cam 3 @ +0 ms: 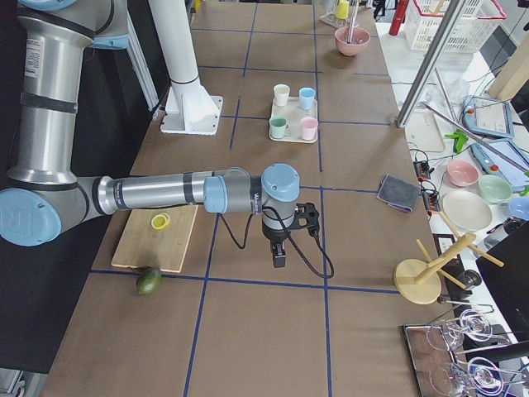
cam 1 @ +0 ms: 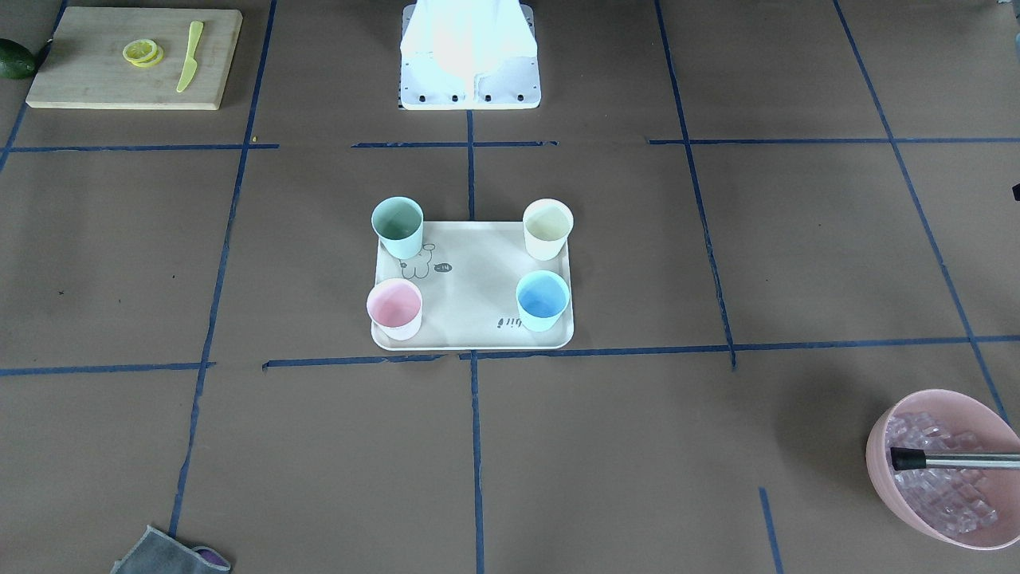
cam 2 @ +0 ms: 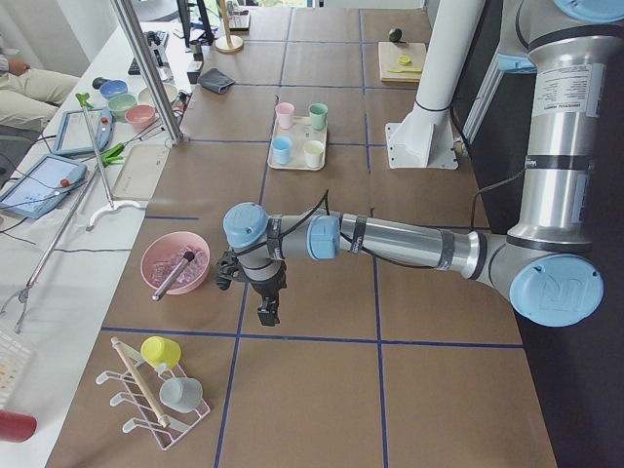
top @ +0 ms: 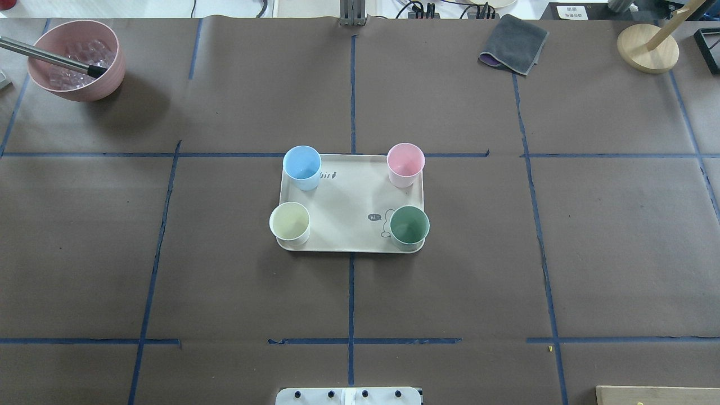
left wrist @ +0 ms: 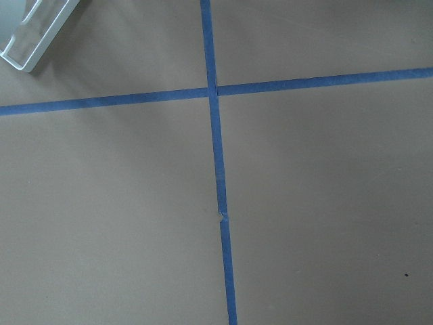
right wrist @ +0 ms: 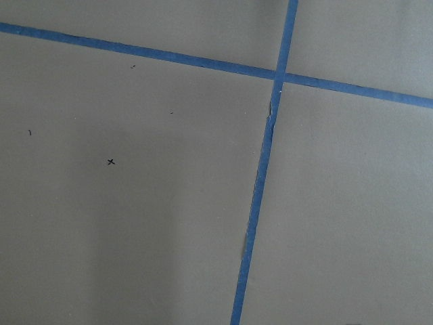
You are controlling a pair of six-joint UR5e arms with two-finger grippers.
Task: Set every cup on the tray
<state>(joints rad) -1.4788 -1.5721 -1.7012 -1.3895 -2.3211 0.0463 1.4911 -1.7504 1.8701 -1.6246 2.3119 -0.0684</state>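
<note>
The cream-beige tray lies at the table's middle, also seen in the overhead view. All four cups stand upright on its corners: mint green, cream-white, pink and light blue. My left gripper hangs over bare table near the ice bowl, far from the tray. My right gripper hangs over bare table beside the cutting board. Both show only in the side views, so I cannot tell whether they are open or shut. The wrist views show only paper, blue tape and, in the left one, the edge of a white object.
A pink bowl of ice cubes with a metal tool in it stands at the far left. A wooden cutting board holds lemon slices and a yellow knife. A grey cloth and a wooden stand are at the far right.
</note>
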